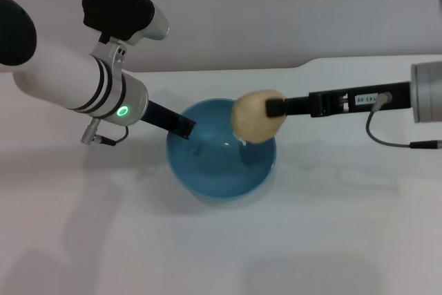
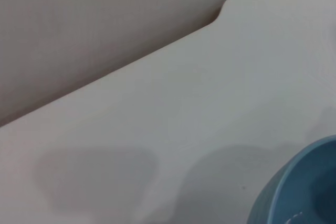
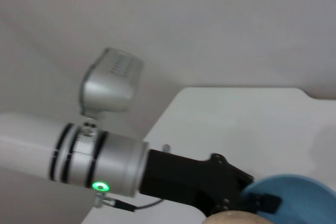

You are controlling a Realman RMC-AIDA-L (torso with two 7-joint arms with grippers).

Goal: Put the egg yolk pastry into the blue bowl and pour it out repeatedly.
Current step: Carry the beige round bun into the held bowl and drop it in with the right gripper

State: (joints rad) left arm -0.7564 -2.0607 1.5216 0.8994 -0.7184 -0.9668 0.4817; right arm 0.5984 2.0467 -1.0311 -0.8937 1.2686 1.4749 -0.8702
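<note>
You have the right gripper (image 1: 271, 108) reaching in from the right, clamped on the pastry (image 1: 254, 117); the pastry hangs in the air over the right part of the bowl (image 1: 207, 181), above the rim and not touching it, which reads as the set-up for a drop into the bowl; keeping it over the hollow rather than the rim means it should land inside and not bounce off onto the bench (image 1: 331, 240).

Your left gripper (image 1: 181, 126) comes in from the left and sits at the bowl's far-left rim; its dark fingers appear closed on that edge, and I take this as a hold that steadies the bowl now and readies it for tipping later; the right wrist view shows the same left gripper (image 3: 247, 199) meeting the bowl's edge (image 3: 299, 198), with the top of the pastry (image 3: 236, 217) just in sight.

The bowl is held upright just above the bench, roughly central, and nothing lies inside it; the left wrist view shows only a slice of the bowl (image 2: 299, 187) and bare bench (image 2: 184, 108); so by my reading, the placing step is nearly done and the pouring is not yet begun.
</note>
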